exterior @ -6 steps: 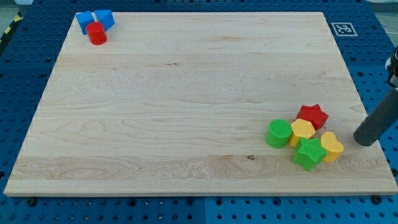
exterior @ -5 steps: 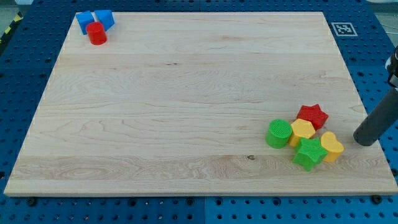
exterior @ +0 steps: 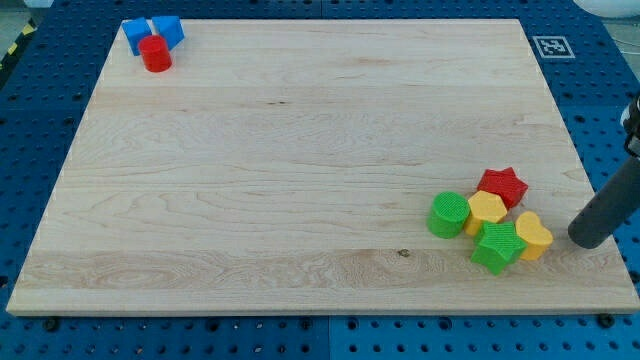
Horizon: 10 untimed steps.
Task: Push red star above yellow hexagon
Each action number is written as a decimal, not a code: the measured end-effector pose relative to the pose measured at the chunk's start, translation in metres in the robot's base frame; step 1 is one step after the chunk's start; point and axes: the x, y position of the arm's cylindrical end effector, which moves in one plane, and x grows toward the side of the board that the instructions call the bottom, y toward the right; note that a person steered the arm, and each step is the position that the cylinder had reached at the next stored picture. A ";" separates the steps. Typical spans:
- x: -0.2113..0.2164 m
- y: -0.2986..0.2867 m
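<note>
The red star [exterior: 503, 186] lies at the lower right of the wooden board [exterior: 300, 150], touching the yellow hexagon [exterior: 487, 210] at that block's upper right. My tip [exterior: 586, 238] rests on the board to the right of the cluster, a short gap right of the yellow heart [exterior: 534, 236] and lower right of the red star, touching no block.
A green cylinder [exterior: 449, 215] sits left of the yellow hexagon and a green star [exterior: 497, 247] below it. At the top left corner are two blue blocks [exterior: 152, 30] with a red cylinder [exterior: 156, 54]. A marker tag [exterior: 552, 46] is at the top right.
My tip has moved slightly down, toward the view's bottom. No block has moved.
</note>
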 end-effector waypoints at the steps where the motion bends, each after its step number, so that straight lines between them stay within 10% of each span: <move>1: -0.002 -0.007; 10: -0.081 -0.108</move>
